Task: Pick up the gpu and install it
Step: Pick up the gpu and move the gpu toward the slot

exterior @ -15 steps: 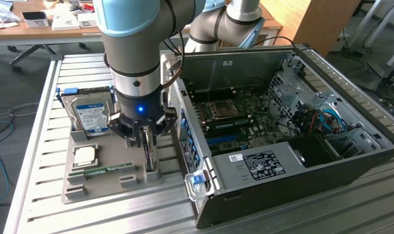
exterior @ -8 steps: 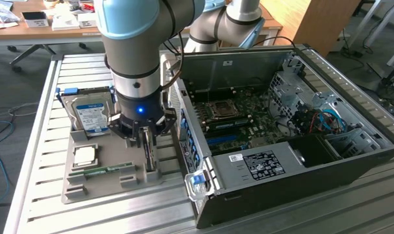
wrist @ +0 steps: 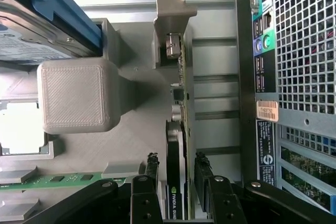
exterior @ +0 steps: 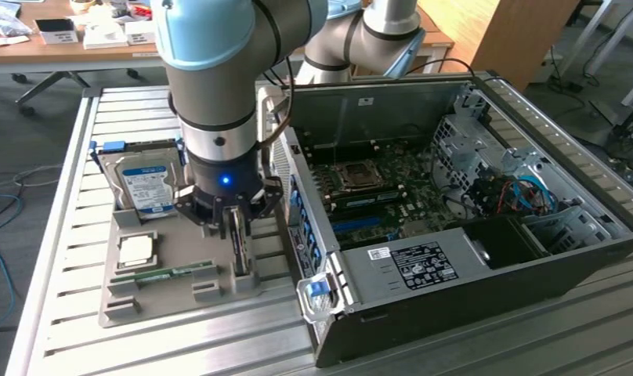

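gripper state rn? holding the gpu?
Gripper: open, one finger on each side of the gpu, not clamped on it; the card stands on edge in the gray holder.

Arm (exterior: 217, 70) reaches over from the far edge of the table (exterior: 60, 258), elbow high, last link plumb. Wrist (exterior: 220, 157) is vertical, with a blue lamp lit at its base. Gripper (exterior: 239, 262) points straight down over the table's half on the exterior view's left. Jaws are parted. Black fingers (wrist: 152, 174) stand one on each side of the gpu (wrist: 176, 187), with a slim gap on both sides.
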Tool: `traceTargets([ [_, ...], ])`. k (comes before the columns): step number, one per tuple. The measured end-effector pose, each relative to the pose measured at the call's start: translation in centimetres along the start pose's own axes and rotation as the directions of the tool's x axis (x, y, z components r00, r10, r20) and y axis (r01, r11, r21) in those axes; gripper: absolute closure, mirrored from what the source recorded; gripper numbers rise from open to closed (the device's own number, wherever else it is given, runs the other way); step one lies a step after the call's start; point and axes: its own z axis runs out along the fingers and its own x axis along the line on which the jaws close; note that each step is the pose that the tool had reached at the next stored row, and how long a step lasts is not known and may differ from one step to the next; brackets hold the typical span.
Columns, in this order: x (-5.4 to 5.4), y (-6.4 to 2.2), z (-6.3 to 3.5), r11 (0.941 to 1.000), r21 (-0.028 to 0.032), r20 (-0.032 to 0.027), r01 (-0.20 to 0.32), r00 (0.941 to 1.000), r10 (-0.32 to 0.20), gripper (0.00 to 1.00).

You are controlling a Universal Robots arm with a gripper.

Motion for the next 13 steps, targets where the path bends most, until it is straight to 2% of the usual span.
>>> traceTargets([
  [13, -0.13, 0.16, 0.29, 1.0, 0.0, 0.0, 0.0, 1.0, 0.0, 0.58],
])
